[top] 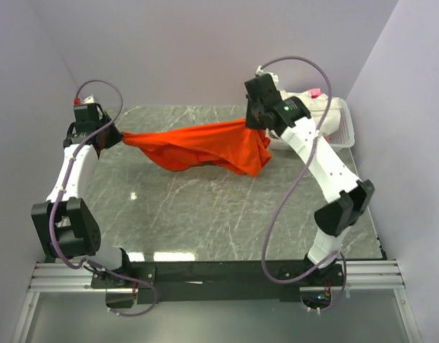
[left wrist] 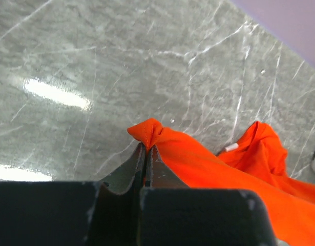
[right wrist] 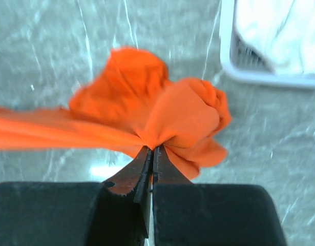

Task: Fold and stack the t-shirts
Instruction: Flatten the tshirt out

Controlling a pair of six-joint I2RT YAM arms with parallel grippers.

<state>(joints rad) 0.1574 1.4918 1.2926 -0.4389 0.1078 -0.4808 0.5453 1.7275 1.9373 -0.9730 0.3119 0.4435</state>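
The bright orange t-shirt (top: pixel 201 146) hangs stretched between my two grippers above the far half of the marble table, its middle sagging toward the surface. My left gripper (top: pixel 118 136) is shut on one end of it; in the left wrist view the cloth (left wrist: pixel 208 164) bunches at the tips of that gripper (left wrist: pixel 146 146). At the other end my right gripper (top: pixel 253 121) is shut on a wad of the orange t-shirt (right wrist: pixel 167 110), pinched at the tips of the gripper (right wrist: pixel 152 148). A cream-white t-shirt (right wrist: pixel 280 31) and a bit of pink cloth (top: pixel 315 92) lie in the basket.
A white slatted basket (top: pixel 342 128) stands at the far right corner, close behind my right arm. The marble table (top: pixel 205 214) ends at a black rail near the arm bases. Lilac walls close in on the left, back and right.
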